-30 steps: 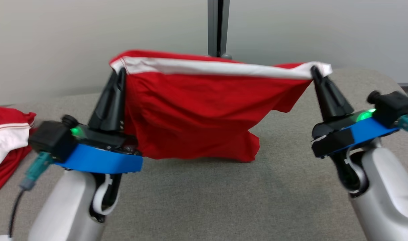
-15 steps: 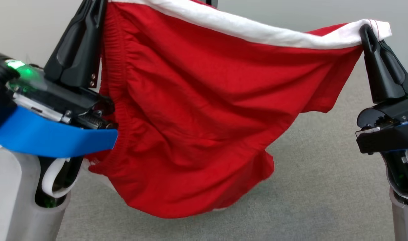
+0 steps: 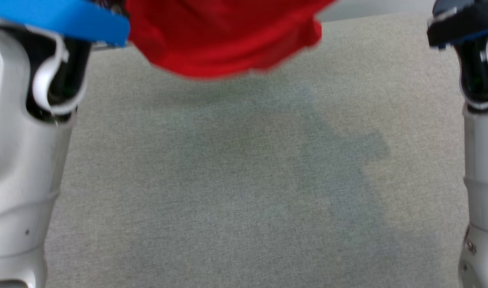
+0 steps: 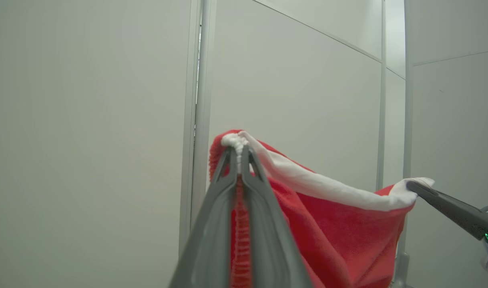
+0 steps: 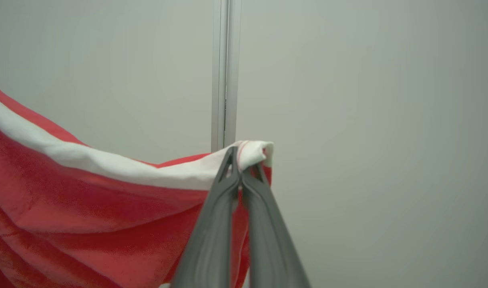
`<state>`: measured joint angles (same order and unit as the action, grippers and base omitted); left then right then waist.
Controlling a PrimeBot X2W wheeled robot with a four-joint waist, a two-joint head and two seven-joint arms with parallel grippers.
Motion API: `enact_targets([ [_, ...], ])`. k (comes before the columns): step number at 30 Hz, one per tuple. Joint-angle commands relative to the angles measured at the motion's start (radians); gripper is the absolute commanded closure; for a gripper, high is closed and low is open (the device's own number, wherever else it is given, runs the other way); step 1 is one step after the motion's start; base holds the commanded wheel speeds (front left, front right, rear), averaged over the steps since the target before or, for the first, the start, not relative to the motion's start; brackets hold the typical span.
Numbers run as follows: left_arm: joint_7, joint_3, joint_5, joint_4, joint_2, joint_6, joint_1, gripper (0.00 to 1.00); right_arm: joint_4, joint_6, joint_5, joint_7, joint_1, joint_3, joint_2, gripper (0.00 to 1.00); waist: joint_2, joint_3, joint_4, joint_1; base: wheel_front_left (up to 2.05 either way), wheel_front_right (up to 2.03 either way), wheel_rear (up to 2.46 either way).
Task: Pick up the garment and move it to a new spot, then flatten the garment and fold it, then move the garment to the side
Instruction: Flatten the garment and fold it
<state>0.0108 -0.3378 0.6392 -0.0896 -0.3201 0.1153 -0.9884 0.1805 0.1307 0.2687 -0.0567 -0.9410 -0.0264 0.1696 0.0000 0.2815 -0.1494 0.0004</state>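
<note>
The garment (image 3: 223, 40) is red with a white band, and its lower hem hangs in the air above the grey table (image 3: 235, 180) at the top of the head view. My left gripper (image 4: 239, 154) is shut on one end of the white band, the cloth (image 4: 340, 236) draping down to the right. The right gripper (image 5: 240, 160) is shut on the other end of the band, with the cloth (image 5: 87, 200) sagging to the left. In the left wrist view the right gripper's fingers (image 4: 448, 202) pinch the far corner. Both pale forearms (image 3: 23, 160) stand at the head view's sides.
Behind the raised garment is a pale partition wall (image 5: 368, 120) with a vertical metal post (image 5: 225, 72). The garment's shadow (image 3: 308, 152) falls on the grey table.
Both grippers have lifted the garment up and off the table; in the head view the fingers have passed out of the top, leaving the hem and the forearms.
</note>
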Motion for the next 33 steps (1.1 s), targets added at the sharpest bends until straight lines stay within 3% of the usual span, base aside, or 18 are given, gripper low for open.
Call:
enact_targets([
  [1,-0.012,0.0,-0.003,-0.02,0.004,0.007,-0.029,1.0,0.02,0.0,-0.011,0.017,-0.023,0.002,-0.011,1.0,0.0,0.01,0.0,-0.0004,0.0,0.0,0.0],
  [7,-0.107,-0.005,0.017,-0.178,0.027,0.013,-0.088,1.0,0.172,0.0,-0.087,0.133,-0.07,-0.031,-0.065,1.0,0.0,0.059,-0.012,-0.0004,0.0,0.0,0.0],
  [13,-0.198,-0.063,0.059,-0.281,0.023,0.018,0.046,1.0,0.314,0.0,-0.084,0.216,0.031,-0.112,-0.091,1.0,0.0,0.106,-0.007,-0.0004,0.0,0.0,0.0],
  [18,-0.264,-0.094,0.149,-0.239,0.037,0.018,0.211,1.0,0.377,0.0,-0.039,0.279,0.131,-0.15,-0.095,1.0,0.0,0.113,0.007,-0.0004,0.0,0.0,0.0],
  [24,-0.276,-0.055,0.136,-0.099,0.055,0.018,0.433,1.0,0.324,0.0,0.011,0.313,0.287,-0.147,-0.089,1.0,0.0,0.062,0.029,-0.0004,0.0,0.0,0.0],
  [33,-0.277,-0.042,0.052,0.075,0.078,0.018,0.748,1.0,0.115,0.0,0.015,0.309,0.577,-0.103,-0.083,1.0,0.0,-0.077,0.035,-0.0004,0.0,0.0,0.0],
])
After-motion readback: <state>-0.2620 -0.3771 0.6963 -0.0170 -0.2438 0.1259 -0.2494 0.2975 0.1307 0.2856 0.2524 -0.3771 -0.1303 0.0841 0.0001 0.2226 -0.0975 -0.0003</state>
